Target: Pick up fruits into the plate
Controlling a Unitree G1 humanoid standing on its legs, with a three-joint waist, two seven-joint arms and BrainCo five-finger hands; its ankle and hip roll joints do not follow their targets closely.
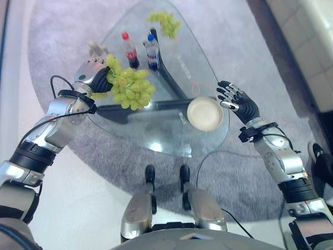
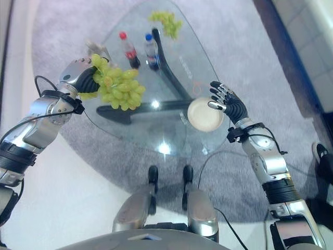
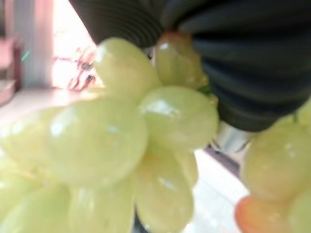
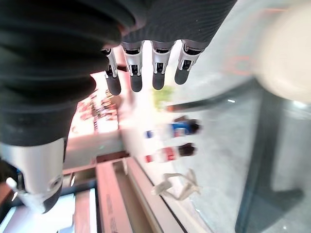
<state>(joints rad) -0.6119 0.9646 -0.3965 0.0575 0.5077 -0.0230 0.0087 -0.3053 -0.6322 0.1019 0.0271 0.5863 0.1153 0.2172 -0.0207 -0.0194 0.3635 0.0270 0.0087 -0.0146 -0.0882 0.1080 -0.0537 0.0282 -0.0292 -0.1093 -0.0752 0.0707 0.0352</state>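
My left hand [image 1: 92, 72] is shut on a bunch of green grapes [image 1: 130, 87] and holds it above the left part of the glass table [image 1: 171, 67]; the grapes [image 3: 112, 141] hang right in front of the left wrist view. A second bunch of green grapes [image 1: 165, 23] lies at the table's far end. The cream plate [image 1: 204, 113] sits near the table's right front edge. Just right of the plate my right hand [image 1: 237, 101] hovers open, fingers [image 4: 146, 73] straight and holding nothing.
Two small bottles stand in the middle of the table: one with a red cap [image 1: 129, 50], one with a blue cap [image 1: 151, 51]. The table's dark legs [image 1: 166, 78] show through the glass. A grey carpet [image 1: 250, 47] lies underneath.
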